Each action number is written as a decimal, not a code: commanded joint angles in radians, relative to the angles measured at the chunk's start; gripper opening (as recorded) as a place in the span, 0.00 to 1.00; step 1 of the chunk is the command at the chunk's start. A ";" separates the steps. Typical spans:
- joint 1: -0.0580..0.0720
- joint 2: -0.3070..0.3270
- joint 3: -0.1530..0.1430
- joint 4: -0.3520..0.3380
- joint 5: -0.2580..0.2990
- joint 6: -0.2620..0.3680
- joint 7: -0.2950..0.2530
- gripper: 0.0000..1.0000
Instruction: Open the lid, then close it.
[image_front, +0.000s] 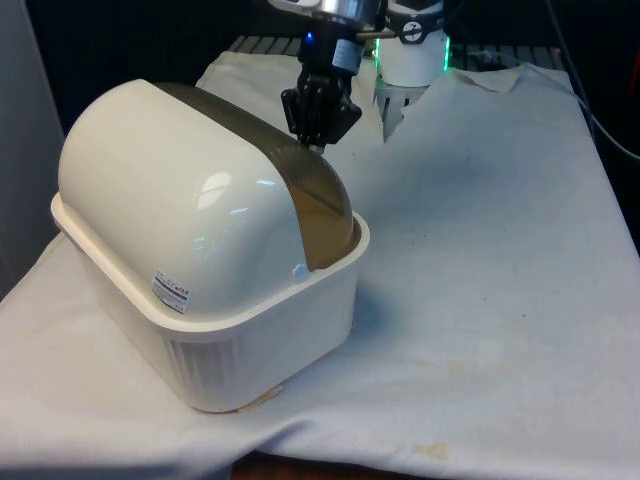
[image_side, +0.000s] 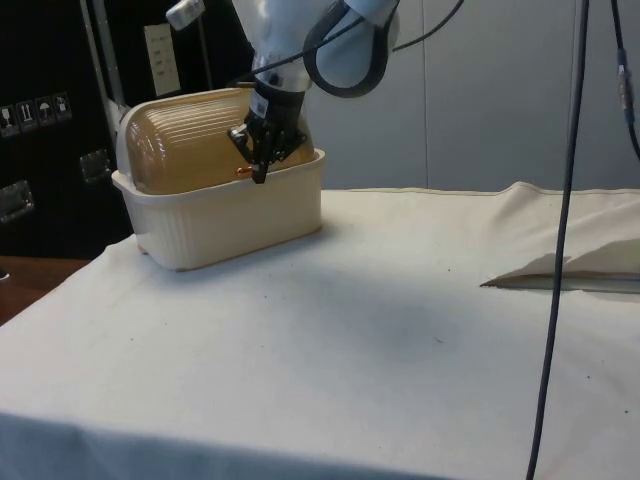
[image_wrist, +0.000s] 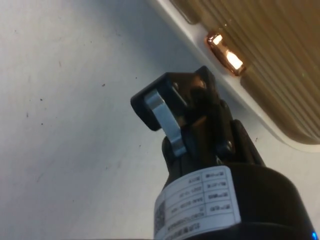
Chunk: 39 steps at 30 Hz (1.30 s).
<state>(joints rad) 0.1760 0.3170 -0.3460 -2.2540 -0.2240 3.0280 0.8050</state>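
Lid (image_side: 190, 150) — ribbed, amber, see-through — curves down over one cream bread box (image_front: 230, 330), which stands on the cloth (image_front: 480, 300) toward the front view's left, its white domed back nearest that camera. One small copper-coloured knob (image_wrist: 225, 54) sits low on the lid, just above the box's rim. Behind the box, one gripper (image_front: 320, 135) hangs from the white arm (image_side: 330, 40), pointing down at the lid's far side, fingertips close by the knob. In the wrist view the fingers (image_wrist: 167, 122) look pressed together with nothing between them — though the angle is awkward, so this is not certain.
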 joint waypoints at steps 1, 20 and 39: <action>0.000 0.000 -0.001 0.001 0.000 0.000 0.003 0.00; 0.008 0.019 -0.030 0.025 -0.008 0.013 0.080 0.00; 0.018 0.019 -0.054 0.046 -0.020 0.004 0.143 0.00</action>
<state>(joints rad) 0.1750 0.3270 -0.3650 -2.2210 -0.2240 3.0280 0.9270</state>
